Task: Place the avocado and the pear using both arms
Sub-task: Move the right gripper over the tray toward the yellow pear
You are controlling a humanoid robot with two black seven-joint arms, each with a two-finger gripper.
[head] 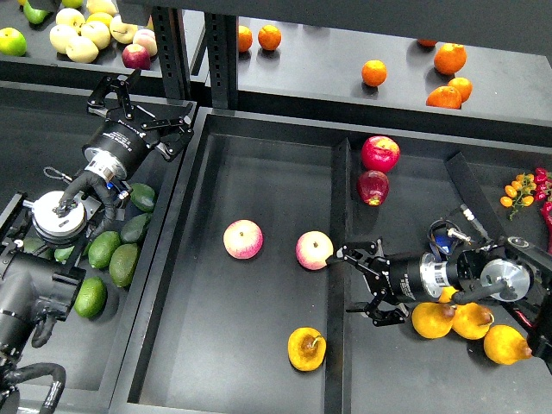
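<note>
The right claw (352,283) is spread wide and holds nothing, its fingers pointing left over the divider of the black tray (259,138). The pear (306,348), roundish, yellow-orange with a brown bruised patch, lies in the tray below and left of it, near; this arm is plainly the nearer one. The left claw (138,112) is also open and empty, up by the tray's top-left corner. I cannot pick out the bright avocado for sure; smooth egg-shaped green avocados (112,259) lie below that claw, beside the left arm. 2 pink apples (276,244) sit mid-tray.
</note>
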